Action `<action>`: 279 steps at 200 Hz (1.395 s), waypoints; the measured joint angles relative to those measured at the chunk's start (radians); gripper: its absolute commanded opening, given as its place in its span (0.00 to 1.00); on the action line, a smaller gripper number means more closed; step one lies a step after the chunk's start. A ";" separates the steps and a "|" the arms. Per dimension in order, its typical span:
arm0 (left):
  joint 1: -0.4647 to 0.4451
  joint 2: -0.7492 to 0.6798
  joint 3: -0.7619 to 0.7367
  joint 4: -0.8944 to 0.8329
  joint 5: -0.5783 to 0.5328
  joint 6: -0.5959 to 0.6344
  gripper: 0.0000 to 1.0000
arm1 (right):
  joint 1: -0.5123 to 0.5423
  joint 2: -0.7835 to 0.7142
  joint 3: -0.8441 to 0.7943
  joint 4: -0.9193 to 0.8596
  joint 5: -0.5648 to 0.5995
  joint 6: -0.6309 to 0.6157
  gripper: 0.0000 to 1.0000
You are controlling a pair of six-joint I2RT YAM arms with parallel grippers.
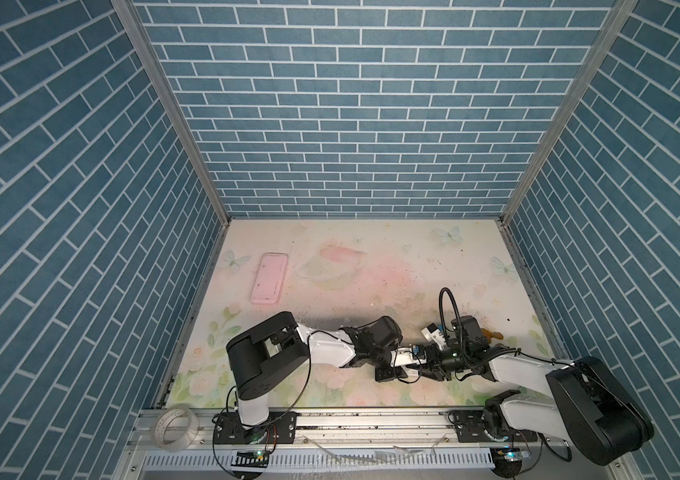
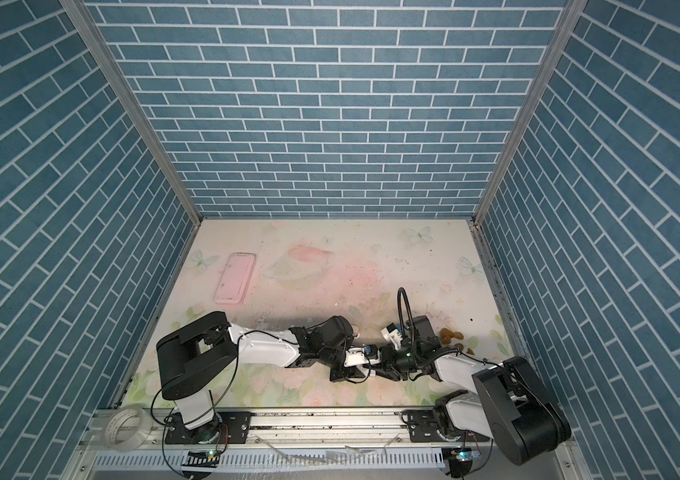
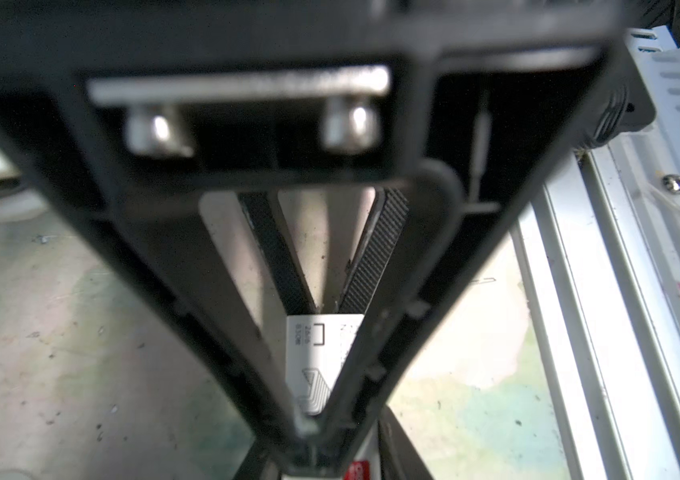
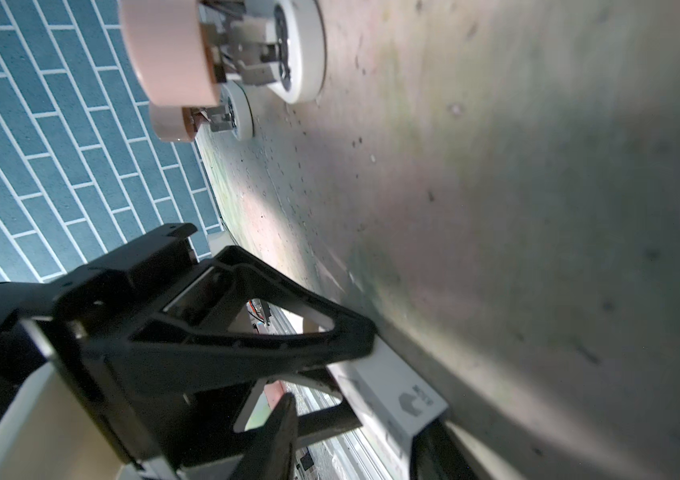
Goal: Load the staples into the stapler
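Both grippers meet at the front middle of the table on a small white card box [image 1: 413,373] [image 3: 313,357] [image 4: 396,390] with staple print and a red mark [image 3: 357,471]. My left gripper [image 1: 401,372] [image 3: 309,430] is part open around one end of it. My right gripper [image 1: 424,370] [image 4: 350,432] spans its width from the opposite side, opening. The staples are hidden inside. A pink-topped, white-based oblong that looks like the stapler [image 1: 268,279] [image 2: 235,279] [image 4: 201,116] lies at the back left, far from both grippers.
A second pink-and-white object [image 2: 354,330] [image 4: 221,50] stands just behind the left wrist. Brown lumps [image 1: 492,333] lie at the right. A tape roll [image 1: 174,428] rests on the front rail [image 1: 350,419]. Blue brick walls enclose three sides.
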State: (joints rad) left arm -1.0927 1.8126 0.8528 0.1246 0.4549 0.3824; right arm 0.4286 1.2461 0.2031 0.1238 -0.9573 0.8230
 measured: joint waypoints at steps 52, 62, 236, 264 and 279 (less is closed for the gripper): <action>0.000 0.001 0.001 0.000 0.004 0.000 0.39 | 0.011 0.014 0.000 0.021 0.003 0.011 0.45; -0.001 0.001 0.001 0.000 0.006 0.000 0.41 | 0.011 0.014 0.000 0.023 0.003 0.011 0.46; -0.008 -0.100 0.007 -0.240 -0.055 0.074 0.61 | 0.015 -0.080 0.000 -0.062 0.071 -0.021 0.50; -0.008 -0.098 0.015 -0.263 -0.066 0.079 0.58 | 0.015 -0.079 0.003 -0.068 0.071 -0.036 0.50; -0.008 -0.096 0.020 -0.267 -0.069 0.078 0.58 | 0.015 -0.079 0.004 -0.072 0.072 -0.042 0.50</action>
State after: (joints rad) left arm -1.1004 1.7164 0.8730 -0.1421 0.3855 0.4603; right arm 0.4435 1.1667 0.2070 0.0521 -0.8856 0.7807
